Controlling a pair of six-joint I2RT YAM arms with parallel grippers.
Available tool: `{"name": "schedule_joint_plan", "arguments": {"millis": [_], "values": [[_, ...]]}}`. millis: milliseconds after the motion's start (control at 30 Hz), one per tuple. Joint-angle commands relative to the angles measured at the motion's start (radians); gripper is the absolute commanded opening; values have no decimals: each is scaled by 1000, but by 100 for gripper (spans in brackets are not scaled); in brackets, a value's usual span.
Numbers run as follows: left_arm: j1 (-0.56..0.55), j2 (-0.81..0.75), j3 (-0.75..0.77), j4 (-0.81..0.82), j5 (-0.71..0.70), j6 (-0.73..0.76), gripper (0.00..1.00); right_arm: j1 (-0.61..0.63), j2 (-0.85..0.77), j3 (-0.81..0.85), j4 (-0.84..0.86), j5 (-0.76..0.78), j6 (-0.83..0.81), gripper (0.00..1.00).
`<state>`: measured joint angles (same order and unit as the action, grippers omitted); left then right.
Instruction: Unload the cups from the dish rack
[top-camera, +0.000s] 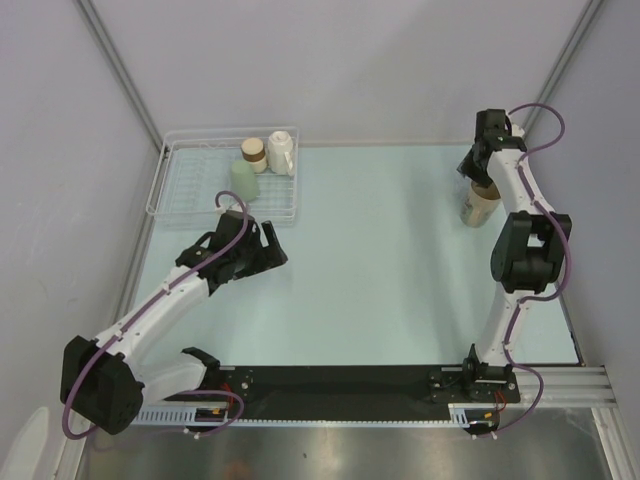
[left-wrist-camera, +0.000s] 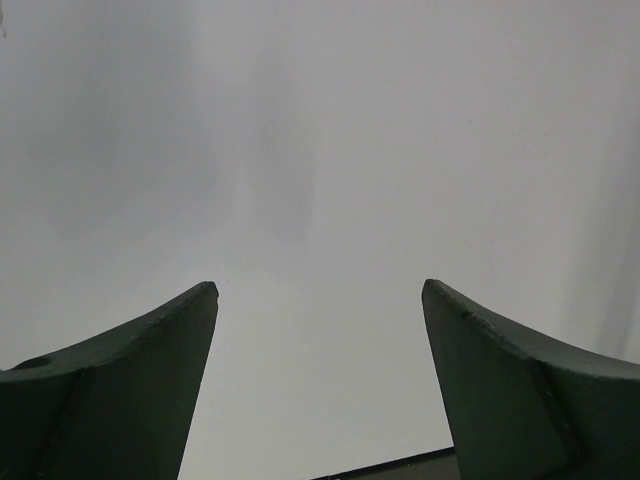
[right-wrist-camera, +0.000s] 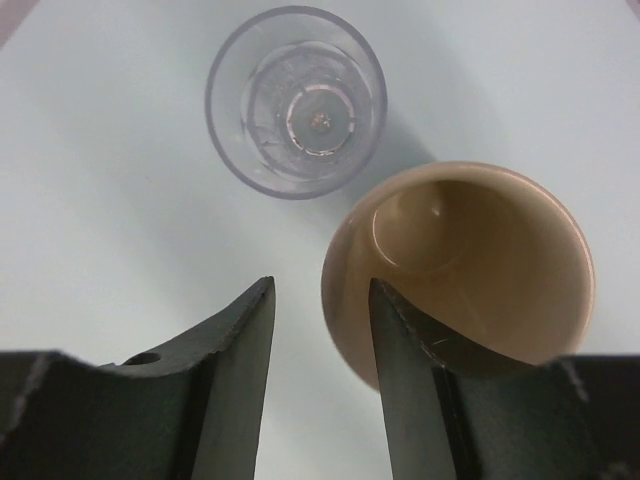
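Observation:
The dish rack (top-camera: 180, 195), a white wire tray, sits at the table's far left. In its right end stand a pale green cup (top-camera: 243, 180), a brown-topped cup (top-camera: 254, 153) and a white cup (top-camera: 281, 152). At the far right a beige cup (right-wrist-camera: 470, 260) and a clear glass cup (right-wrist-camera: 296, 100) stand upright on the table. My right gripper (right-wrist-camera: 320, 283) is open directly above the beige cup (top-camera: 480, 205). Its jaws straddle the cup's near wall without pressing it. My left gripper (top-camera: 278, 248) hangs open just in front of the rack. It holds nothing and faces the bare table top.
Grey walls enclose the pale blue table (top-camera: 380, 260) on the left, back and right. The black base strip (top-camera: 340, 385) with both arm mounts runs along the near edge.

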<state>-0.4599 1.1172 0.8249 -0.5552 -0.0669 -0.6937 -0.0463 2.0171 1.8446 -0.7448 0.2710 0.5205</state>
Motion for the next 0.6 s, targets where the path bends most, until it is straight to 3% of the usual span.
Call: {"name": "schedule_joint_plan", "arguments": {"millis": [0, 233, 267, 433, 567], "values": [[-6, -36, 42, 20, 18, 29, 89, 17, -127, 65, -14, 33, 7, 50], [-6, -72, 85, 9, -4, 91, 94, 100, -299, 76, -30, 22, 10, 56], [-6, -77, 95, 0, -17, 105, 100, 123, -325, 61, -21, 20, 7, 58], [-5, -33, 284, -60, -278, 218, 100, 385, -535, -117, 68, 91, -31, 61], [-3, 67, 426, -75, -382, 244, 100, 563, -635, -255, 52, 149, -11, 74]]}}
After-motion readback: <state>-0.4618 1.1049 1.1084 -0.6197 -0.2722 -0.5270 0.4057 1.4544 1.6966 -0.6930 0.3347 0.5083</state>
